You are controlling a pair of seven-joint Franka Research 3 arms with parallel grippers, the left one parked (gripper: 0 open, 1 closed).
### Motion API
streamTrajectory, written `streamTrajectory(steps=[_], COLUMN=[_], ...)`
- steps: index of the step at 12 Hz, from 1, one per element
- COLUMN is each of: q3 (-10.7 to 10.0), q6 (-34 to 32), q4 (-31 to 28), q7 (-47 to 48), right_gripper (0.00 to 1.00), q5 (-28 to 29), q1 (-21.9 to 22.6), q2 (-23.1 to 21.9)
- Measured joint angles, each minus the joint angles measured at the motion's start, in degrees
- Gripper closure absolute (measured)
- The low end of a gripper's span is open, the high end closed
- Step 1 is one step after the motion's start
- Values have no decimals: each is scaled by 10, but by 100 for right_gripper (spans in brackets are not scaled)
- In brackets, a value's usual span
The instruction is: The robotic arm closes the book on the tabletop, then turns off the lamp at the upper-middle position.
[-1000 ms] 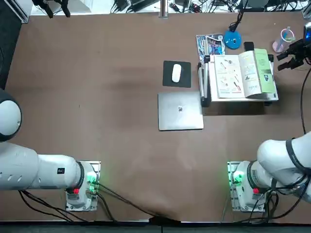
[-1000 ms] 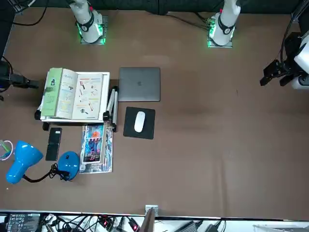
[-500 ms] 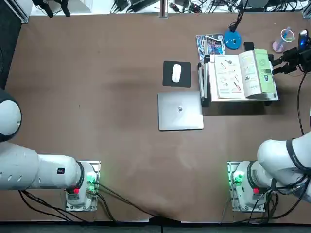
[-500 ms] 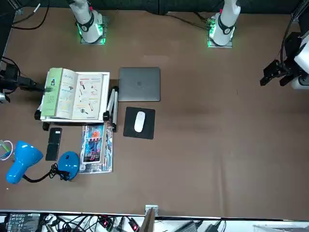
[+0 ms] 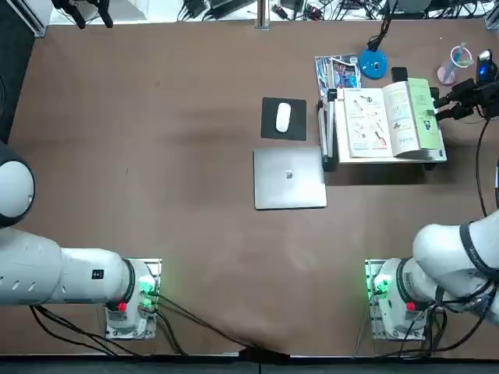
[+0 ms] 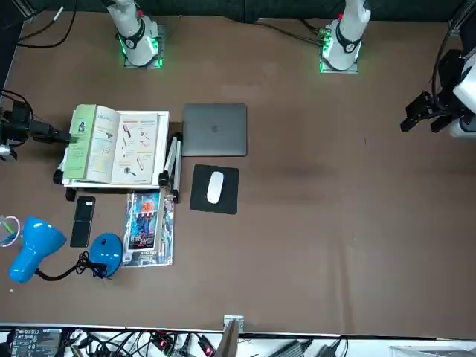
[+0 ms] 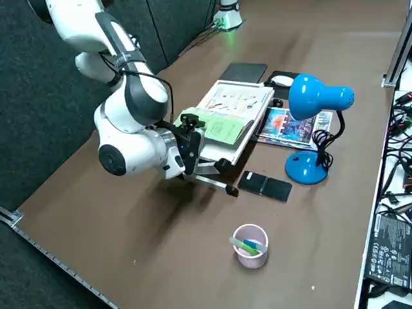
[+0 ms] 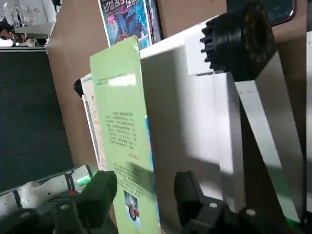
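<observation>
The brown tabletop carries everything. The robotic arm reaches to the green-cover side of the open book, which rests on a white stand. A grey laptop lies near the stand. The blue lamp stands beyond the stand, its base beside a blue-pictured leaflet. The right claw is spread, the green cover showing between its fingers (contact I cannot tell). Smaller still are a black phone, between stand and lamp, a pen cup and a white mouse.
</observation>
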Motion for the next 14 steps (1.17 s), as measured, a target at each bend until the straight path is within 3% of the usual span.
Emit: streamTrajectory(steps=[4, 7, 12, 13, 14], q3=[9, 12, 13, 13, 13], q6=[-1, -2, -11, -13, -13], q4=[1, 2, 2, 2, 2], q7=[-3, -3, 18, 22, 24], right_gripper=[39, 39, 52, 73, 74], q5=[4, 5, 5, 5, 5], q1=[3, 20, 40, 46, 51], q2=[-1, -18, -48, -55, -59])
